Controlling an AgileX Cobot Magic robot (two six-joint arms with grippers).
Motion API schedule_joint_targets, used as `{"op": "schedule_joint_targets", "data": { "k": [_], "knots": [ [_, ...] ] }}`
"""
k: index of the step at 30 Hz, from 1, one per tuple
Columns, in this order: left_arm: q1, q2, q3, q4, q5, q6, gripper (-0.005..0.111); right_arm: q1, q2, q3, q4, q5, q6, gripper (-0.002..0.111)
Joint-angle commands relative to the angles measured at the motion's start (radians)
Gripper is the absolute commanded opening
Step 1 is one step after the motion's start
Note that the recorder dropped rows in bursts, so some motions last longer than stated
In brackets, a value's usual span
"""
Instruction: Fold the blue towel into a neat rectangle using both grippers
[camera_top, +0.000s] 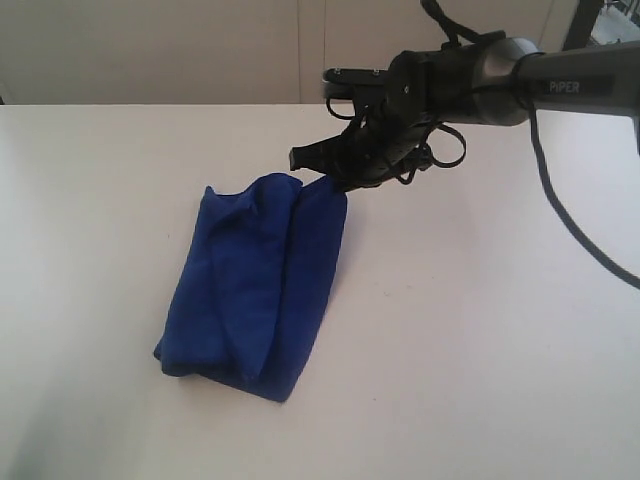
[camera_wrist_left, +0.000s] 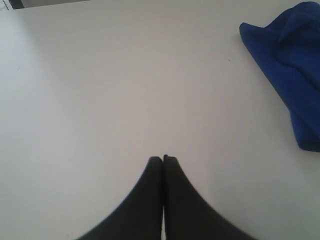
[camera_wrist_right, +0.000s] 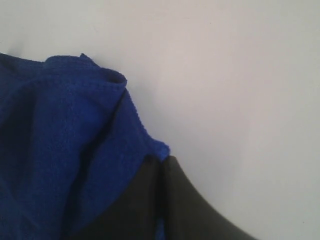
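Currently the left gripper (camera_wrist_left: 162, 159) is hovering over the bare table (camera_wrist_left: 100, 75), jaws pressed together and empty, well apart from the cloth. Toward the middle, the blue towel (camera_top: 255, 290) is lying in a lumpy, loosely doubled bundle. At its far corner the right gripper (camera_top: 345, 178) is pinching the hem, jaws closed. A fold seems to be under way; next, the left is needing a matching corner.

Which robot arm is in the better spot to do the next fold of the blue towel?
The right one, probably. The right gripper is shut on a corner of the blue towel, ready to pull it over. The left gripper is shut over bare table, apart from the towel.
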Motion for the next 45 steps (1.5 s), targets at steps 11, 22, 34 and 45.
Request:
{"op": "schedule_joint_targets", "data": {
  "k": [11,22,34,45],
  "knots": [
    [0.005,-0.005,0.005,0.006,-0.050,0.025,0.000,-0.001,-0.004,0.006,-0.006,0.002,-0.009,0.000],
    [0.005,-0.005,0.005,0.006,-0.541,0.025,0.000,-0.001,-0.004,0.006,-0.006,0.002,-0.009,0.000],
    [0.005,-0.005,0.005,0.000,-0.612,0.025,0.000,-0.001,-0.004,0.006,-0.006,0.002,-0.009,0.000],
    [0.005,0.107,-0.238,-0.469,-0.377,0.339,0.000,-0.001,-0.004,0.006,-0.004,0.002,-0.009,0.000]
  ]
}}
